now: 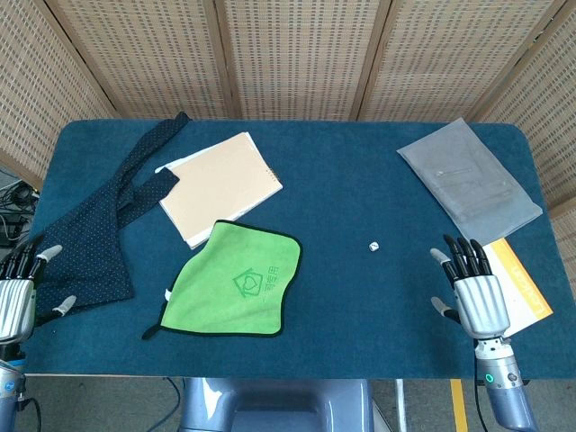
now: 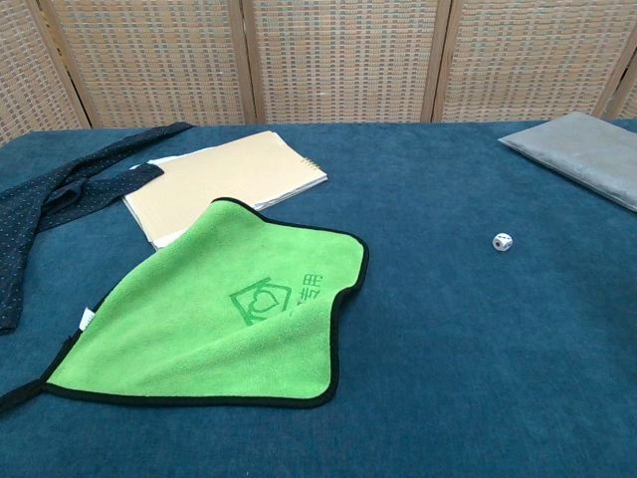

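Fig. Near edge: right hand (image 1: 472, 292) hovers palm-down w/ fingers straight, slightly spread, holding nothing. It is just beside an orange-and-white booklet (image 1: 525, 281) at the table's right edge. Left hand (image 1: 20, 288) hovers at the near-left corner, fingers spread, empty, tips at the hem of a dark navy dotted fabric scarf (image 1: 99, 225). Neither hand shows in the chest view.

Mid-table: small white die (image 2: 503, 241) lies alone on the blue felt table (image 1: 360, 207), just ahead-left of the right hand. Green microfibre cloth w/ black trim (image 2: 229, 314) overlaps a tan spiral notebook (image 2: 229, 184).

Far right: grey flat pouch (image 1: 470, 180).

Step, as judged: pre-reach, nothing grasped. A reach to the die would need a short fwd-left and down move and fine pinch. Open felt surrounds the die; booklet and right edge crowd the hand's outer side.
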Robot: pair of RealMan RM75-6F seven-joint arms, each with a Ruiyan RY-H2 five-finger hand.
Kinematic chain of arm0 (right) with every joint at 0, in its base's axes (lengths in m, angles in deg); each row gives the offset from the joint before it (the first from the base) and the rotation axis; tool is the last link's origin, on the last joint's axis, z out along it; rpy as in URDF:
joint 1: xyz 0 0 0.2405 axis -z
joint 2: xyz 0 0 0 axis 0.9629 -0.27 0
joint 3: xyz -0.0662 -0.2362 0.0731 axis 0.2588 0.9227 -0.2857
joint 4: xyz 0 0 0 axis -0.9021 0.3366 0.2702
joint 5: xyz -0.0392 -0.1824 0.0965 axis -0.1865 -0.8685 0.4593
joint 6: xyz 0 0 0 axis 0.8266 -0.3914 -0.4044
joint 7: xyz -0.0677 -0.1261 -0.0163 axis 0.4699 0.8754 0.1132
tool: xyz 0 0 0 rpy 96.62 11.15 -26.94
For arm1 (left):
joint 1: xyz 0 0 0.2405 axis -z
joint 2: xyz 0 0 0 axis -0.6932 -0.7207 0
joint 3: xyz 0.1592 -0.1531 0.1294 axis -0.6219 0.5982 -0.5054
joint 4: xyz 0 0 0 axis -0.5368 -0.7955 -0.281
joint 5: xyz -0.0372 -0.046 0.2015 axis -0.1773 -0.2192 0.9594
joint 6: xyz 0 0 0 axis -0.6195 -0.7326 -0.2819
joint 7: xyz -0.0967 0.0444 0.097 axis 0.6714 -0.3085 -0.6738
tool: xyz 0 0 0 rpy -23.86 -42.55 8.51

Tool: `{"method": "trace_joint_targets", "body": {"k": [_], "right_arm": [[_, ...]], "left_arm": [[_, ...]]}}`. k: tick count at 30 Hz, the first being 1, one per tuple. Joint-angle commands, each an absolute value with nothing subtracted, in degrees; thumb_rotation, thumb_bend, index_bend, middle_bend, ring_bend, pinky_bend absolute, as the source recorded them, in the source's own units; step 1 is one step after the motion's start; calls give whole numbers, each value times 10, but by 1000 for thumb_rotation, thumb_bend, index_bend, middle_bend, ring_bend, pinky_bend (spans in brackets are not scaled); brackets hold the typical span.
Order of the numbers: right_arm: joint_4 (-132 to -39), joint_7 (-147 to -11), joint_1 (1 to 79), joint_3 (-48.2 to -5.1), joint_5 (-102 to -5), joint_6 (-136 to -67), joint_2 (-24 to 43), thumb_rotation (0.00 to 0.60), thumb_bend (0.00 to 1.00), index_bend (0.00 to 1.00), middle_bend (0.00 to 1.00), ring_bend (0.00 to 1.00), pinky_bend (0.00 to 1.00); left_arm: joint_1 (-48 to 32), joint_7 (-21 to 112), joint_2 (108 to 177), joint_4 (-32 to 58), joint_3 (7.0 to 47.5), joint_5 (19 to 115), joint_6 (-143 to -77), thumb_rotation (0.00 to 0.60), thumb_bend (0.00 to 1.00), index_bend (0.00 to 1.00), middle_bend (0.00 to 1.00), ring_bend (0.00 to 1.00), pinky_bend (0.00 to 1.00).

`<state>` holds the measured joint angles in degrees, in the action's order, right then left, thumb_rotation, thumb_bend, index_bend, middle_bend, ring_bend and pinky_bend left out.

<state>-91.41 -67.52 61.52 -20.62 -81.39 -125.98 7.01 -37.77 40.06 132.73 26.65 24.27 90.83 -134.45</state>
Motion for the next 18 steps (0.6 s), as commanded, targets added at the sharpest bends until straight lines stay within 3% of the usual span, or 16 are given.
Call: {"method": "trace_joint_targets", "body": {"k": [1,18], "right_arm": [[-924,-665,615,-206,-805,-1248,63,600,150,12,0,0,0],[-930,-669,604,-220,-774,-1206,64,600,151,42,0,0,0]], "left_arm": [[-376,394,1319,276,238,902,-1336,600,0,0,0,0,0],[-380,389,1314,286,239,904,-1345,600,0,0,0,0,0]]}}
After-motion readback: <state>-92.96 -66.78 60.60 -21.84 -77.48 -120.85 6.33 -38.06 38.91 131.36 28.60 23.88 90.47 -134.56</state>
